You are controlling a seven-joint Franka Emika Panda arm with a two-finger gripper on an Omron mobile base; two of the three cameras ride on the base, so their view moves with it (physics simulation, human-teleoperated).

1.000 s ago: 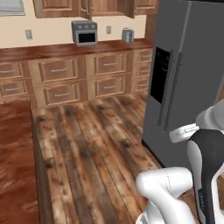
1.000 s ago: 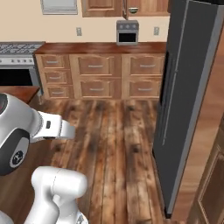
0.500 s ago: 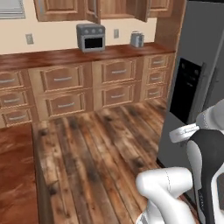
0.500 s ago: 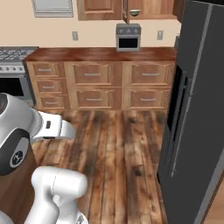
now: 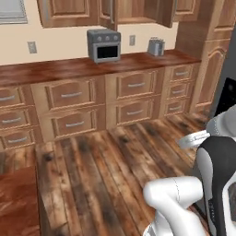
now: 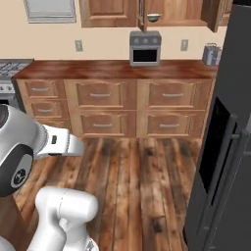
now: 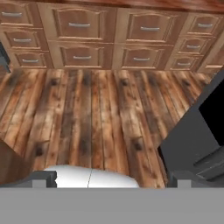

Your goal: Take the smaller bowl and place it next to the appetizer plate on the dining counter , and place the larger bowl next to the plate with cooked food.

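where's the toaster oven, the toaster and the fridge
toaster oven [image 6: 145, 48], right base view, on its dark glass door
toaster [image 5: 156, 46], left base view, on its silver side
fridge [image 6: 225, 147], right base view, on its dark door panel

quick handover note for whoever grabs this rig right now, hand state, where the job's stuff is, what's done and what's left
Hand: open, holding nothing, aimed down at the plank floor.
Job's things: a bowl sits in the open upper cabinet above the toaster oven; which of the two it is cannot be told. The other bowl and both plates are not in sight; a corner of what is likely the dining counter shows at the lower left of the left base view.
Surroundings: wall counter with drawers ahead, dark fridge to the right.
Done: nothing placed as far as can be seen.
Left: fetch both bowls and set each beside its plate.
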